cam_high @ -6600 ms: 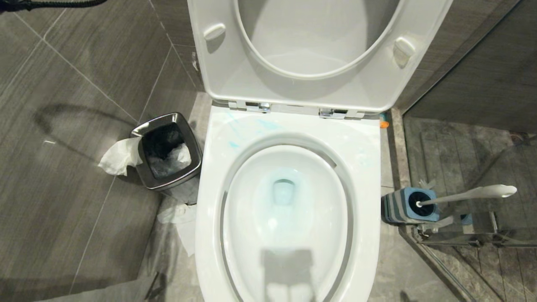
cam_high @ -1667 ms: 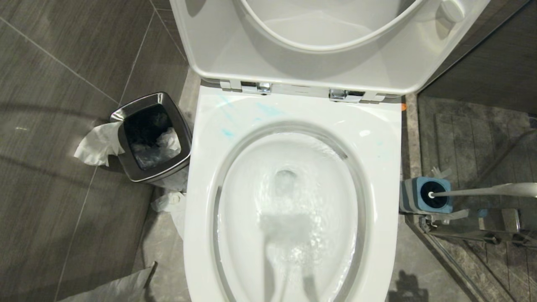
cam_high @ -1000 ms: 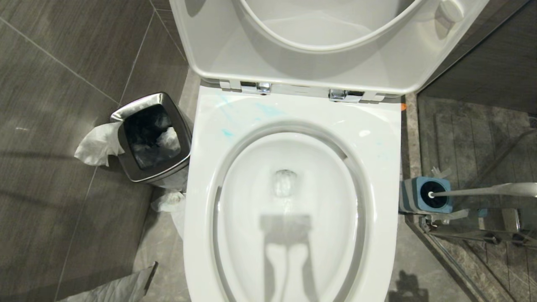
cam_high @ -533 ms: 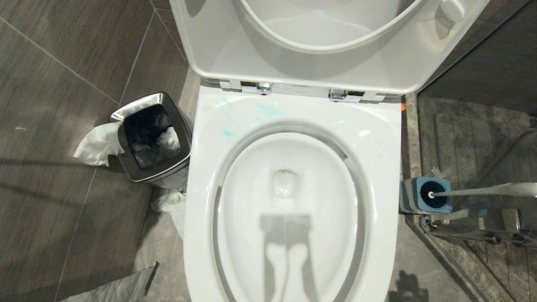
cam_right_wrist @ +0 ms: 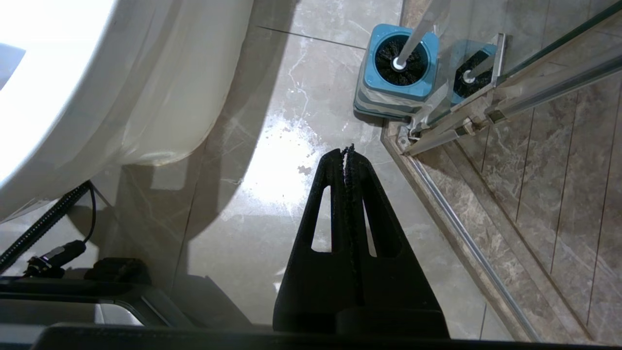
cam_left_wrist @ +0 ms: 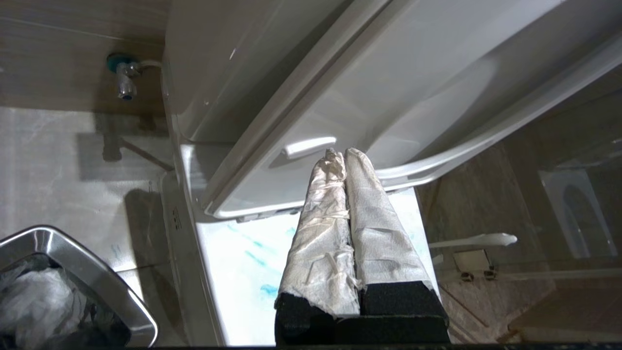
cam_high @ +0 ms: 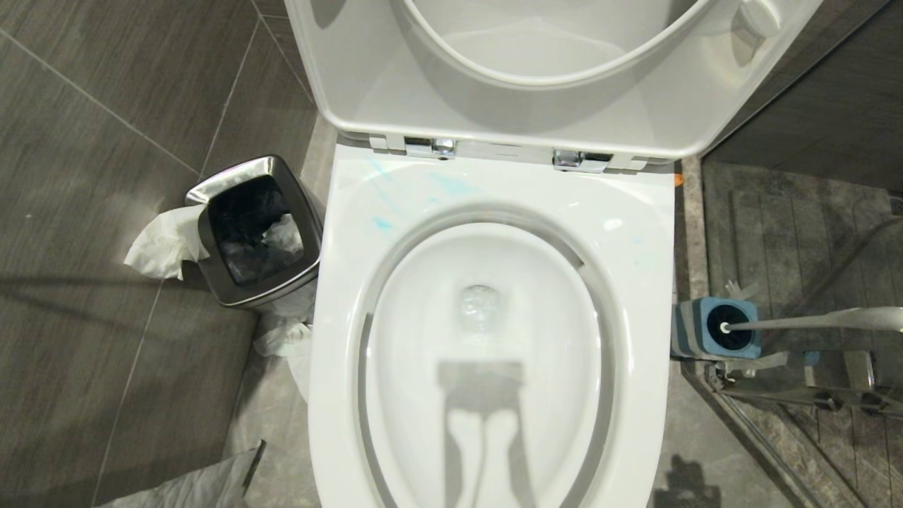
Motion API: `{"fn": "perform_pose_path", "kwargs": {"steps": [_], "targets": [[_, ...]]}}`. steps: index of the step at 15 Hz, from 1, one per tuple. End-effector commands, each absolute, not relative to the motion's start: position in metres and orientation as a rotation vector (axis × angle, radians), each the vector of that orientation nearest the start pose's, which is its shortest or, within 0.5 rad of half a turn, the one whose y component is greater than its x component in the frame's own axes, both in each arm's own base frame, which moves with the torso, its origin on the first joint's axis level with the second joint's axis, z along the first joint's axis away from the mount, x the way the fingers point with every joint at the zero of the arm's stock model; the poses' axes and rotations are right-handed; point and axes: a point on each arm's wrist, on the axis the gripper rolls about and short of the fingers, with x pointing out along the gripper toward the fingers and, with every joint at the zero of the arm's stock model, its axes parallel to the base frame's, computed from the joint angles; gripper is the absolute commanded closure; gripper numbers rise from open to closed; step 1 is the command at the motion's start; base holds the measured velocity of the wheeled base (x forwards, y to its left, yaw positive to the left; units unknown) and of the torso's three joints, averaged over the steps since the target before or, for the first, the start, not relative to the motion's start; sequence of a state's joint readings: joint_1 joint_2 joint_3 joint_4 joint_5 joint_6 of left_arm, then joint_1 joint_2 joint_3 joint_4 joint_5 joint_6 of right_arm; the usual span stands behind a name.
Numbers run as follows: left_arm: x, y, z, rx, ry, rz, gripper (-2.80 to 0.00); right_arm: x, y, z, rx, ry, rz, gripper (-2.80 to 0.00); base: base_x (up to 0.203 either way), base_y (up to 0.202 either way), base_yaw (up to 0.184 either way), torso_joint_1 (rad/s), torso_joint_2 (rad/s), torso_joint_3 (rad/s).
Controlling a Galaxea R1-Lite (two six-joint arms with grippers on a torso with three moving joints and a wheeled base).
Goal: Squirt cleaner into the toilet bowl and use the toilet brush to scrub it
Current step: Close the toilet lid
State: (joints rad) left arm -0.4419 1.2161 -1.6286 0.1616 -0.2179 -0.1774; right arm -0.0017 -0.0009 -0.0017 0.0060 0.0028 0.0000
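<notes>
1. Looking down from the head view, I see the toilet bowl (cam_high: 487, 339) in the middle, with its seat and lid (cam_high: 550, 77) standing up behind it. Pale blue streaks of cleaner (cam_high: 384, 222) lie on the flat white rim near the hinges, on the robot's left side. The toilet brush (cam_high: 818, 321) sits in its blue holder (cam_high: 716, 328) on the floor, just beside the bowl on the robot's right, and its white handle leans away toward the glass door. A chrome waste bin (cam_high: 254, 233) stands on the left, with crumpled paper (cam_high: 162, 243) hanging at its edge. No gripper shows in this view.

2. From the left wrist view, the left gripper (cam_left_wrist: 344, 154) is above the back of the rim, close before the raised seat. Its two fingers (cam_left_wrist: 374, 223) are wrapped in white paper and pressed together, with nothing between them. The blue streaks (cam_left_wrist: 252, 255) are below them.

3. From the right wrist view, the right gripper (cam_right_wrist: 348, 151) hangs low above the tiled floor (cam_right_wrist: 272, 170), between the bowl's outer wall (cam_right_wrist: 146, 97) and the glass door rail. Its black fingers are closed on each other and hold nothing. The brush in its holder (cam_right_wrist: 398, 65) is near, but apart from it.
</notes>
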Motion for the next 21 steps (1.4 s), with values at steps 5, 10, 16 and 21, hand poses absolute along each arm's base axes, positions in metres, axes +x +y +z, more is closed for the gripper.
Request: {"fn": "perform_pose_path", "kwargs": {"steps": [5, 10, 16, 21], "targets": [[0.166, -0.067, 0.453, -0.179, -0.356, -0.709, 0.00, -0.023, 0.000, 0.075, 0.000, 0.005, 0.002, 0.00, 0.000, 0.000, 0.000, 0.000, 0.00, 0.000], [0.182, -0.066, 0.453, -0.219, -0.373, -0.706, 0.00, -0.023, 0.000, 0.075, 0.000, 0.005, 0.003, 0.00, 0.000, 0.000, 0.000, 0.000, 0.00, 0.000], [0.186, -0.066, 0.450, -0.217, -0.359, -0.692, 0.00, -0.023, 0.000, 0.075, 0.000, 0.005, 0.002, 0.00, 0.000, 0.000, 0.000, 0.000, 0.00, 0.000], [0.190, -0.067, 0.448, -0.215, -0.344, -0.694, 0.00, -0.023, 0.000, 0.075, 0.000, 0.005, 0.003, 0.00, 0.000, 0.000, 0.000, 0.000, 0.00, 0.000]]}}
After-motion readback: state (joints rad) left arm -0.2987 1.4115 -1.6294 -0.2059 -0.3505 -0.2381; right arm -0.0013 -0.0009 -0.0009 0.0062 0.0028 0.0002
